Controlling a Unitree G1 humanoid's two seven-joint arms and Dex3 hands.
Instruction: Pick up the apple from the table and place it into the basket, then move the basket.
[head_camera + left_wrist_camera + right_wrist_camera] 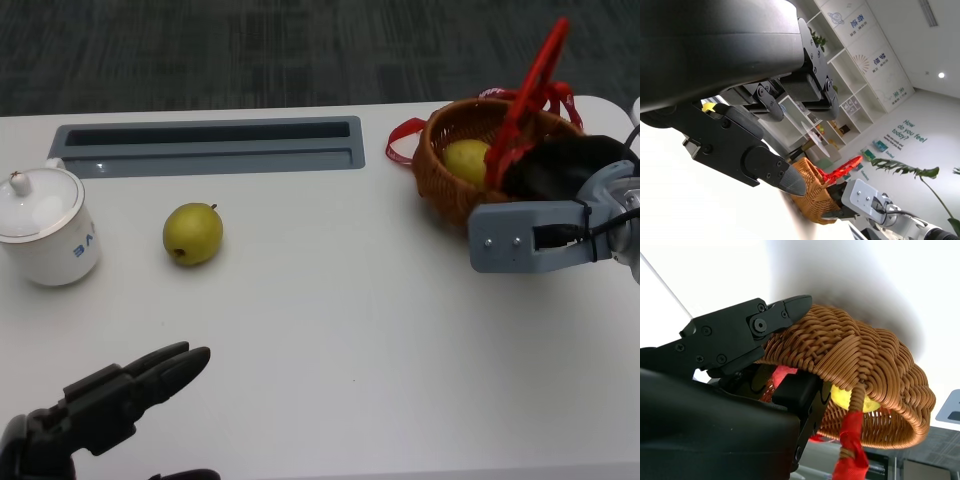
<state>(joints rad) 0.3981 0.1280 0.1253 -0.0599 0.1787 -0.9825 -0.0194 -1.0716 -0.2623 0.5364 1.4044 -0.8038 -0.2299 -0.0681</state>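
A woven brown basket point(445, 190) with a raised red handle point(530, 85) stands at the table's far right. A yellow-green apple point(466, 160) lies inside it. My right hand point(560, 165) is opening around the basket's near rim. In the right wrist view one finger point(755, 325) lies on the outside of the basket wall point(865, 360), the others reach inside near the apple point(845, 397). A second yellow-green fruit point(193, 233) sits on the table at the left. My left hand point(110, 400) hovers at the near left edge, fingers apart, holding nothing.
A white lidded mug point(45, 225) stands at the far left, beside the fruit. A grey recessed tray point(205, 145) runs along the table's back. Red ribbon point(400, 135) trails from the basket. The left wrist view shows shelves beyond the basket point(812, 197).
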